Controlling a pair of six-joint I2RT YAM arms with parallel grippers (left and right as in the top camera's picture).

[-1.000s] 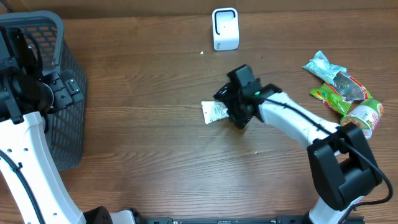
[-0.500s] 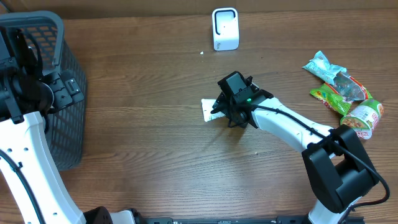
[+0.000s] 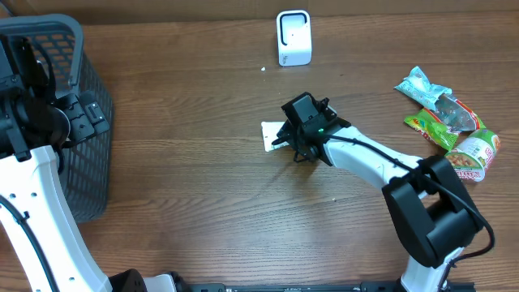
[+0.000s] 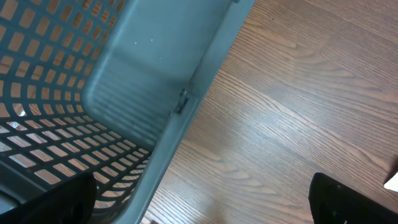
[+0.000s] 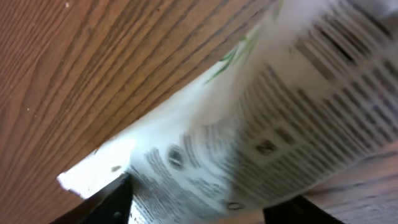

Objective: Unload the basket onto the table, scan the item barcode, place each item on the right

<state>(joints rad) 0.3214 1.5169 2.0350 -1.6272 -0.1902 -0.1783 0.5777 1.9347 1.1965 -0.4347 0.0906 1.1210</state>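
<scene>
The item is a flat white printed packet point(image 3: 271, 135) lying at the table's middle. My right gripper point(image 3: 293, 142) is down over its right end. In the right wrist view the packet point(image 5: 267, 124) crosses the frame diagonally, with blurred dark bars like a barcode point(image 5: 329, 34) at the upper right. The right gripper point(image 5: 205, 208) straddles the packet's near edge, still open. Its left finger touches the packet, and wood shows beside the right one. The white scanner point(image 3: 293, 36) stands at the back centre. My left gripper point(image 4: 202, 199) hangs open above the basket's rim, holding nothing.
A grey mesh basket point(image 3: 57, 28) stands at the far left, and its rim and wall point(image 4: 168, 56) are close in the left wrist view. Several snack packets point(image 3: 444, 118) lie at the right edge.
The right gripper has dropped onto the packet and narrowed its jaws around its edge. The packet has shifted slightly towards the back left. The left arm has not moved.
</scene>
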